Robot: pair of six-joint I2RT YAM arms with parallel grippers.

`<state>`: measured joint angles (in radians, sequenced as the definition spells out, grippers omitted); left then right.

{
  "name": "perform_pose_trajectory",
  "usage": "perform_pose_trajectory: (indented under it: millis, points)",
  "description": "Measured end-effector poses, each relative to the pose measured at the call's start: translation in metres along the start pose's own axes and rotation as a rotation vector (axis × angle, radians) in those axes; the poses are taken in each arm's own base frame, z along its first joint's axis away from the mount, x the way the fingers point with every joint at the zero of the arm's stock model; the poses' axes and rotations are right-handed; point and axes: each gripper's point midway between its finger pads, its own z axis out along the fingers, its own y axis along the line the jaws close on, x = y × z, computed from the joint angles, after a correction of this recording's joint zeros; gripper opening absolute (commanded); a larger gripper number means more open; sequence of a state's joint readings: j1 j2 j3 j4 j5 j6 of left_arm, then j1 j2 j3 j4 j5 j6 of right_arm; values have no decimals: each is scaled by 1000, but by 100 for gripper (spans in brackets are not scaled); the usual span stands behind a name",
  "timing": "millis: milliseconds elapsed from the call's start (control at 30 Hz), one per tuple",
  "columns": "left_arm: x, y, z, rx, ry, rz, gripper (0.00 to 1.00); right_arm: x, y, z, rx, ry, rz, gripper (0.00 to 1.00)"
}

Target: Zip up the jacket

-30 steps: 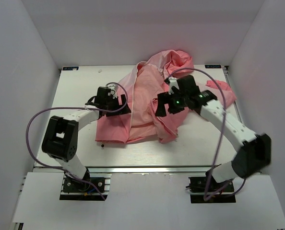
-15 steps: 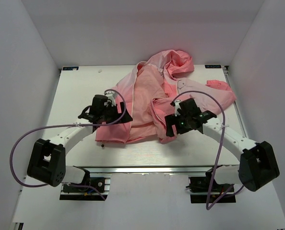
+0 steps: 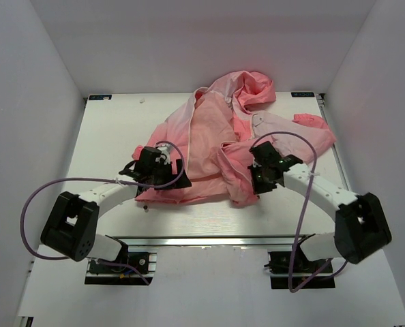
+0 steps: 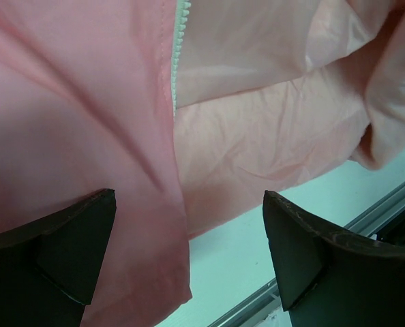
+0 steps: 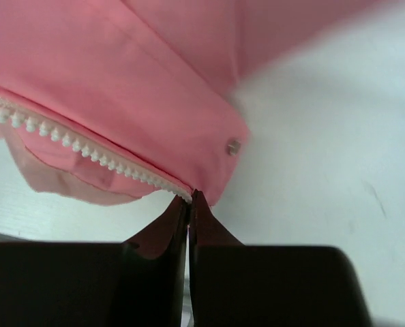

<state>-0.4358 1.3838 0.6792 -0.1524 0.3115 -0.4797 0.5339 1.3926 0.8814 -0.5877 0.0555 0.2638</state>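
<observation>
Compared with half a second ago: both hands brought nearer the table's near edge. Right hand moved slightly right and down to the bottom end of the jacket's right front flap. Left hand slid slightly right and down over the left flap's bottom corner. Jacket otherwise much as before, with that right flap drawn a little toward the near edge.

Lies crumpled and open-fronted on a white table, spread from mid-table to the far edge, with the hood bunched at the far edge and one sleeve reaching toward the right edge. Shut in by plain white walls on three sides. Looped with a purple cable at each arm.

Right hand: pressed fully together on the very end of the white zipper, with the teeth running up and left from the fingertips and a small metal stud on the coral cloth just beside. Left hand: spread wide, gripping nothing, set over the left flap's front edge by the hem, with zipper teeth running away between the fingers. Cannot tell whether touching the cloth.
</observation>
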Motion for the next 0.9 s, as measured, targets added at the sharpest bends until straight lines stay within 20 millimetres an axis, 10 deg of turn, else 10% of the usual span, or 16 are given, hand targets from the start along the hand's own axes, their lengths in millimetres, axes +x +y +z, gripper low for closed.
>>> perform_pose_trajectory:
  millis: [367,633,900]
  points:
    - [2,1,3,2,12,-2,98,-19,2,-104,87,-77,116,0]
    - [-38,-2,-36,-112,-152,-54,98,-5,97,-53,-14,111,-141,15]
    - [-88,7,-90,-289,-391,-151,98,12,222,-17,-475,156,-339,75]
